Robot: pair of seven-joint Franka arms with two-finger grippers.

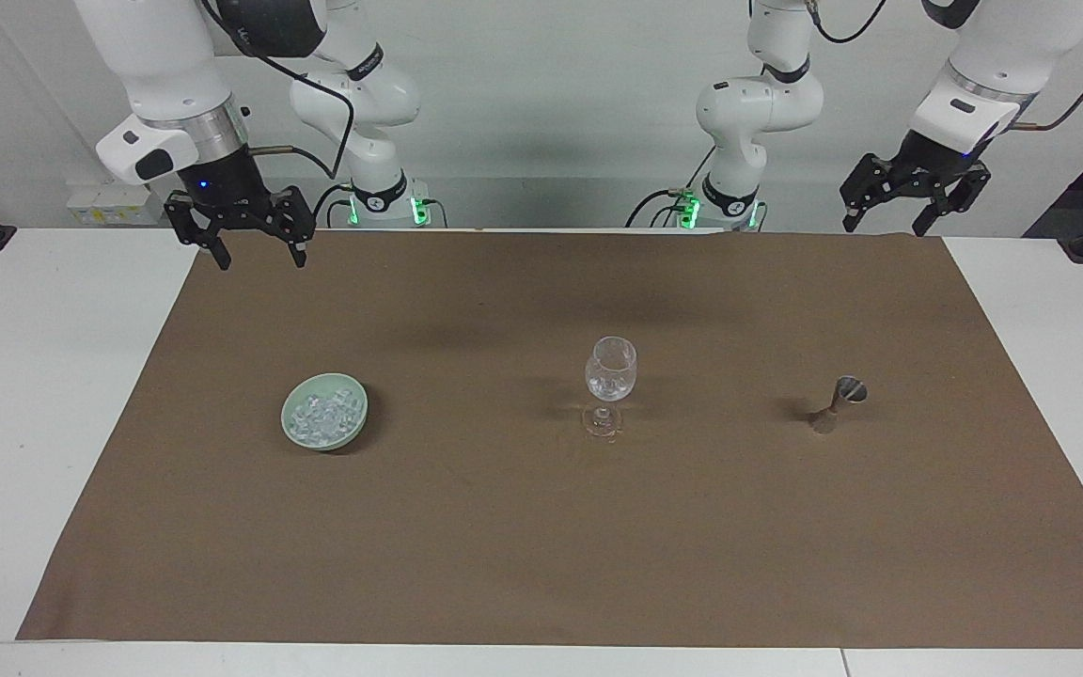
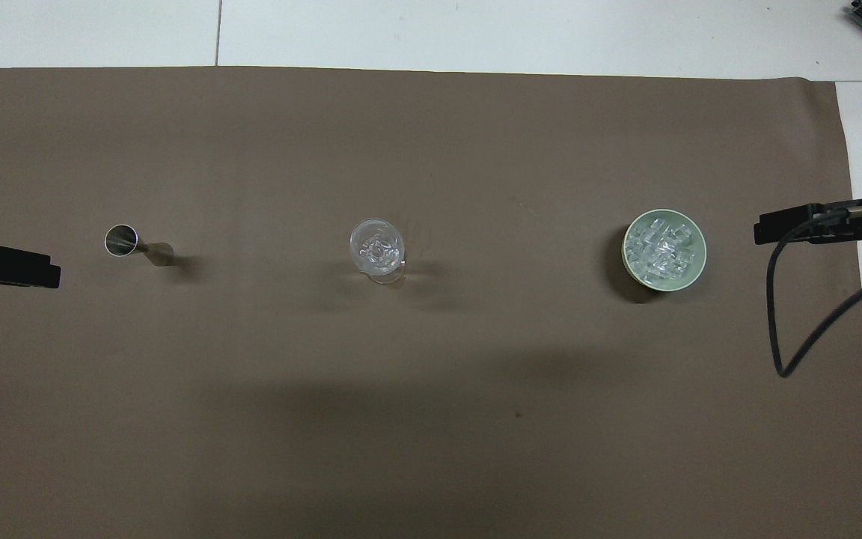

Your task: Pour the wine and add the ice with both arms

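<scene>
A clear wine glass (image 1: 610,371) (image 2: 377,245) stands mid-mat with a few chunks of ice in its bowl. Toward the right arm's end sits a green bowl (image 1: 290,428) (image 2: 628,258) heaped with ice (image 1: 322,414) (image 2: 663,247). A small metal jigger (image 1: 838,402) (image 2: 135,244) stands toward the left arm's end. My right gripper (image 1: 259,261) (image 2: 775,228) hangs open and empty over the right arm's end of the mat. Over the other end, my left gripper (image 1: 886,227) (image 2: 27,269) waits, open and empty. Wine is out of view.
A brown mat (image 1: 541,564) (image 2: 431,419) covers most of the white table (image 1: 34,423). A black cable (image 2: 798,329) droops from the right wrist over the mat's edge, beside the bowl.
</scene>
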